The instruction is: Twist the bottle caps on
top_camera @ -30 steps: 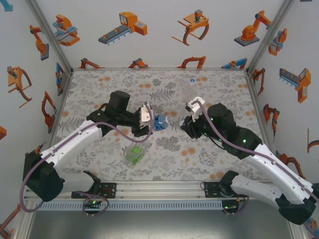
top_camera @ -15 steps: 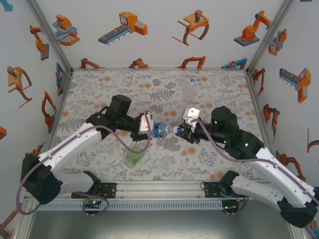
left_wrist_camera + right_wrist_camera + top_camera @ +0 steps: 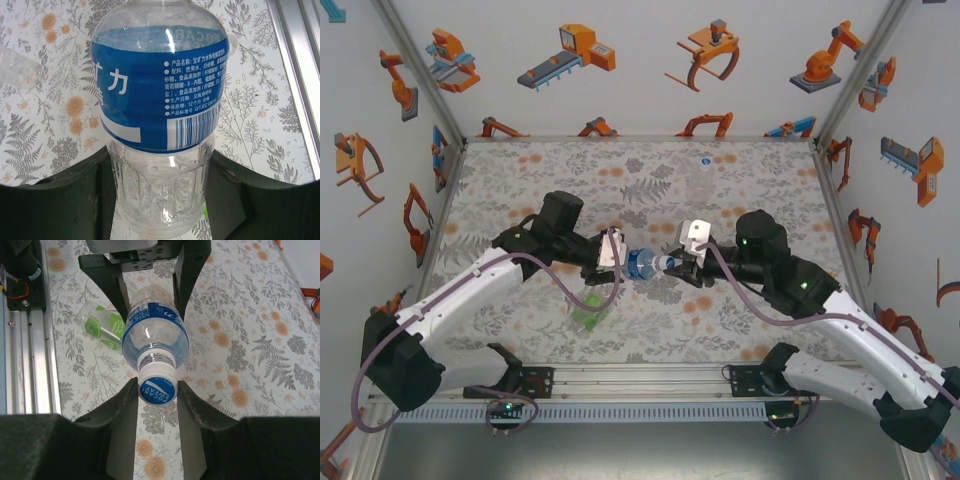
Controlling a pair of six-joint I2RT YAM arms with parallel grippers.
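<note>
**Top view.** The left hand (image 3: pixel 620 256) grips the blue-label bottle (image 3: pixel 642 266), which is held horizontally near the centre of the counter (image 3: pixel 520 180) with its mouth toward 3 o'clock. The right hand (image 3: pixel 672 264) is closed narrowly on the cap (image 3: pixel 665 262) at that mouth. The green-label bottle (image 3: pixel 588 312) lies on the counter at 7 o'clock from the held bottle, apart from it.

**Left wrist view.** Dark fingers (image 3: pixel 60 200) clamp the bottle's clear body on both sides, just below the blue label. A plain clear bottle (image 3: pixel 17 67) lies at 10 o'clock.

**Right wrist view.** The fingers pinch the cap, blue-topped with a white skirt, from 9 and 3 o'clock. The cap sits on the bottle's neck. The bottle extends toward 12 o'clock into the left hand's grasp.
</note>
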